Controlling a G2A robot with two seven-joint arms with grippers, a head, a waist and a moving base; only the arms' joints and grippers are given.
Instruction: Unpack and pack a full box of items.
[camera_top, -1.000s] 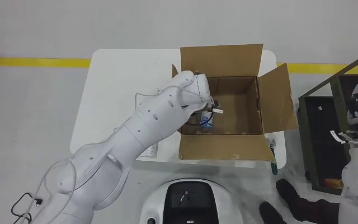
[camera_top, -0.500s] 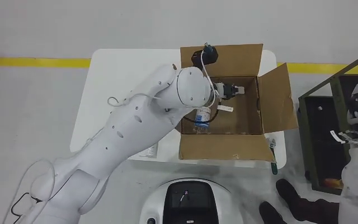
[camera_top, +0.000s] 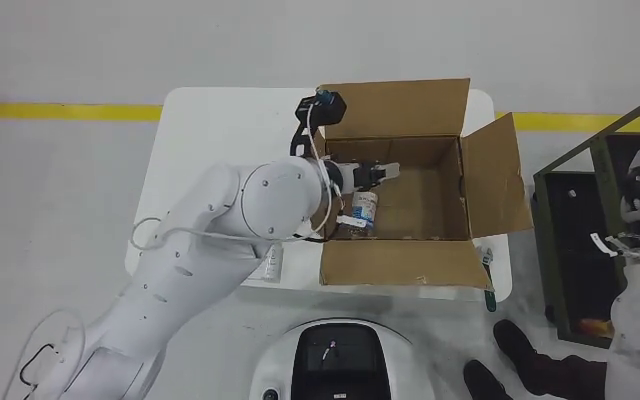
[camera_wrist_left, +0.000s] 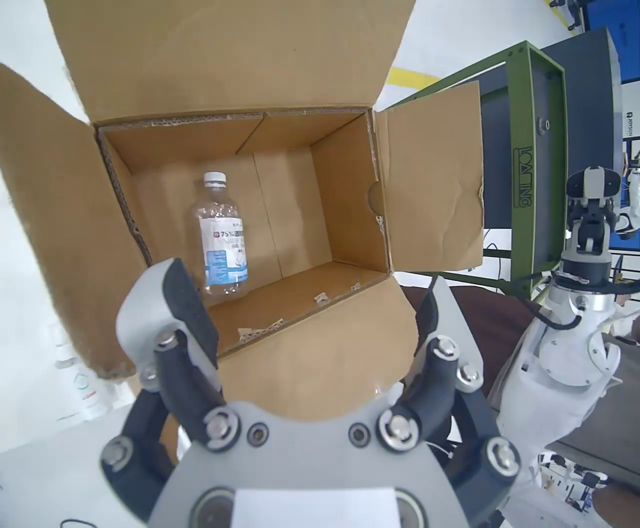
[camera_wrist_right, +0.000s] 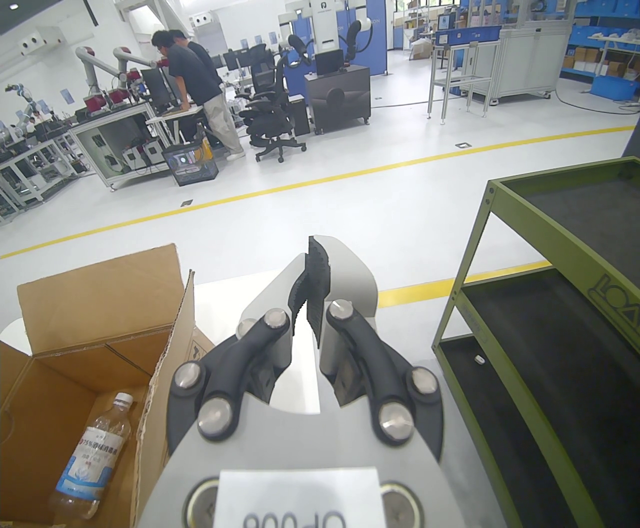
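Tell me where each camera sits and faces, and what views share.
Top view: above the arms, looking down at the table and open box; left arm and left gripper over the box.
Left wrist view: on the left wrist, looking past open fingers into the box at the bottle.
Right wrist view: on the right wrist, looking over the shut right gripper across the floor, cart alongside.
Shared: all show the bottle lying in the box.

Brown box (camera_top: 395, 262), white table (camera_top: 230, 150)
Box plain cardboard brown; bottle (camera_wrist_left: 220, 235) clear, white cap, blue-and-white label; cart (camera_wrist_left: 520, 100) at 3 o'clock olive green.
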